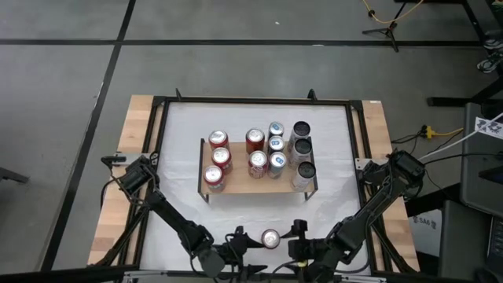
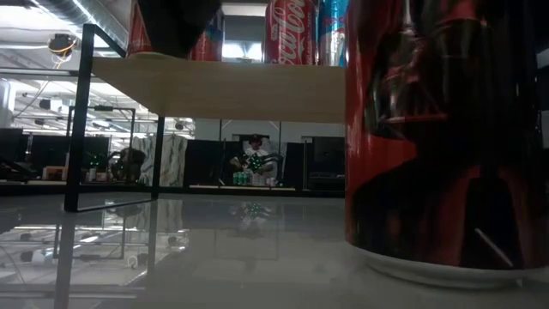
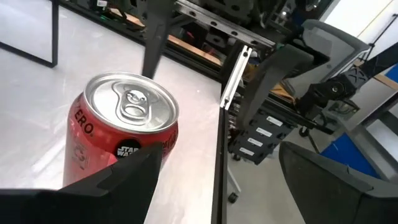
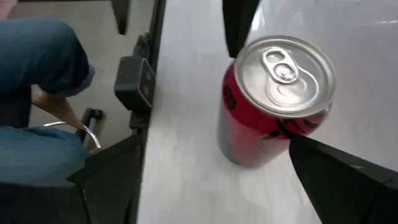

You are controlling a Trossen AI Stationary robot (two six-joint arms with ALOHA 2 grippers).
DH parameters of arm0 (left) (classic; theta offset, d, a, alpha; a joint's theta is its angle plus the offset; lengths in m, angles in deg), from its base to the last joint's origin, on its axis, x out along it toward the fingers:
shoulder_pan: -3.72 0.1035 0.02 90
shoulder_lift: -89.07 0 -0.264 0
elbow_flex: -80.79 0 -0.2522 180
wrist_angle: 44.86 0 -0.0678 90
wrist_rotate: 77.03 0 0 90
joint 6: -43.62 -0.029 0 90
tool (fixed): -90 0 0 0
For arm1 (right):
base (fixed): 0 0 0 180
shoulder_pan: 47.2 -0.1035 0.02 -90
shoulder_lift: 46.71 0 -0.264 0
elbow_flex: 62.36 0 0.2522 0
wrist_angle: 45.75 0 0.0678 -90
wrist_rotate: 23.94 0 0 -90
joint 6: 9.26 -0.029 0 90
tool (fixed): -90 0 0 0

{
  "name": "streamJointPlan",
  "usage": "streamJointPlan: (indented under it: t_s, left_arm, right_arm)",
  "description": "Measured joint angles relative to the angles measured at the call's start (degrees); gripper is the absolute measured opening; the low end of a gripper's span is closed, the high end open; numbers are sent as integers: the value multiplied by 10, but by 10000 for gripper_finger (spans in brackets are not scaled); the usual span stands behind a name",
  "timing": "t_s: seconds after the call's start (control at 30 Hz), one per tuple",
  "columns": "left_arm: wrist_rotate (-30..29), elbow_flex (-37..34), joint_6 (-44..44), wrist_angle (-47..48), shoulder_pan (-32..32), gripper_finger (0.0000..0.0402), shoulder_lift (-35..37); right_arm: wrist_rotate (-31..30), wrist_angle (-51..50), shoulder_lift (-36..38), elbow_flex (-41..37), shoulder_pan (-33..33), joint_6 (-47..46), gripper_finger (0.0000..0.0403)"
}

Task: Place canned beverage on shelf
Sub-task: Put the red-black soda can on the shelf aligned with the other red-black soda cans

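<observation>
While flanked by the spread left claw [image 1: 236,238] and spread right claw [image 1: 297,233], red can [image 1: 270,238] upright on near worktop [image 1: 181,157]; pickup pending, needing one claw closed, then lift to far shelf [image 1: 236,182].

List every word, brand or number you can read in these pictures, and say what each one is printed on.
"ZERO" (first letter partly hidden): side of the red can standing on the table.
"STAR WARS": black badge on that can.
"Coca-Cola": red shelf can.
Other shelf cans' print: too small to read.
</observation>
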Motion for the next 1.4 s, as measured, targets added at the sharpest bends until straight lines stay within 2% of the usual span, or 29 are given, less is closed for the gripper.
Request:
streamJointPlan:
  t_s: [0.2,0.43,1.0,1.2,1.4]
  left_arm:
    - [-24,0,-2,2,-2,320,0]
    - [-81,0,-18,4,-2,320,0]
    - [-87,0,-41,12,16,320,0]
    - [-91,0,-42,11,1,320,0]
    - [-122,0,-42,-4,-21,320,0]
  right_arm:
    - [11,32,0,0,0,15,392]
    - [21,46,0,0,0,17,392]
    - [21,49,0,0,0,17,392]
    - [21,47,0,0,-1,17,392]
    - [22,44,0,0,-1,30,392]
